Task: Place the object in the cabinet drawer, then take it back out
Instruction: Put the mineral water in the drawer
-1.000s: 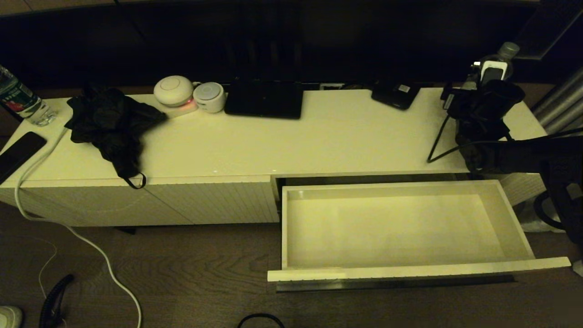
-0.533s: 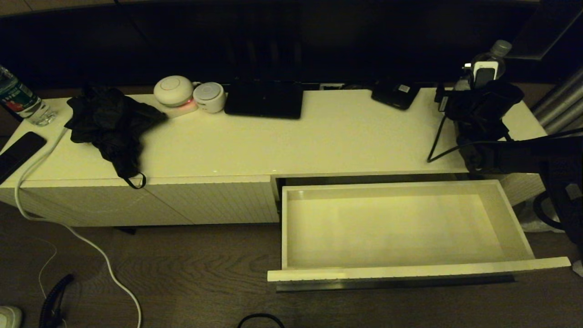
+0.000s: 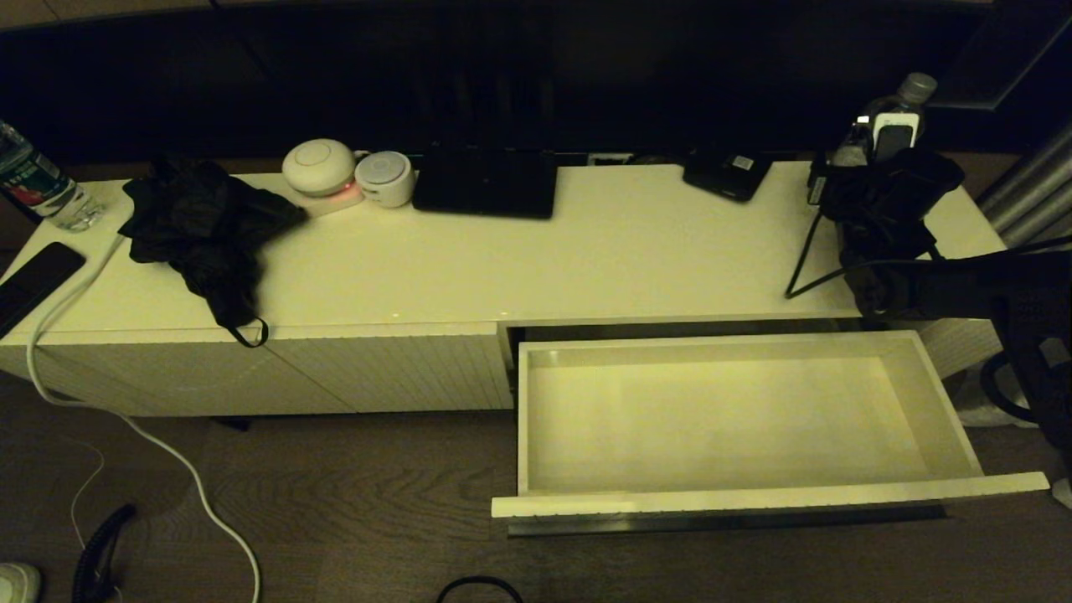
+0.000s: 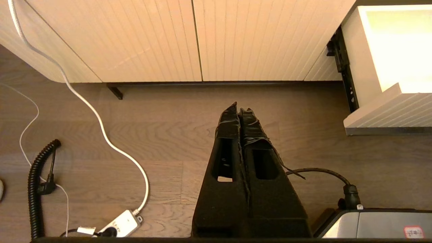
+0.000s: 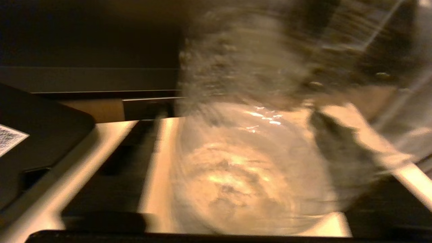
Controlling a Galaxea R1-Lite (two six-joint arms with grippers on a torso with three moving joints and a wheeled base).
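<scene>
The clear water bottle (image 3: 909, 105) with its grey cap stands on the far right end of the cream cabinet (image 3: 544, 260). My right gripper (image 3: 888, 138) is closing on its body, and the dark wrist hides the lower half. In the right wrist view the bottle (image 5: 256, 168) fills most of the picture, blurred, over the cabinet top. The cabinet drawer (image 3: 754, 500) stands pulled fully out below it, its pale inside bare. My left gripper (image 4: 238, 109) is shut and empty, hanging over the wooden floor left of the drawer (image 4: 388, 111).
On the cabinet top lie a black cloth (image 3: 205, 226), two round white devices (image 3: 318, 167), a black flat device (image 3: 486, 182) and a small black box (image 3: 727, 174). A green-and-red labelled bottle (image 3: 38, 188) and a phone (image 3: 33, 280) sit far left. A white cable (image 3: 126, 419) trails over the floor.
The right gripper and the bottle have shifted slightly left and back along the cabinet's right end. The drawer and the left arm have not moved.
</scene>
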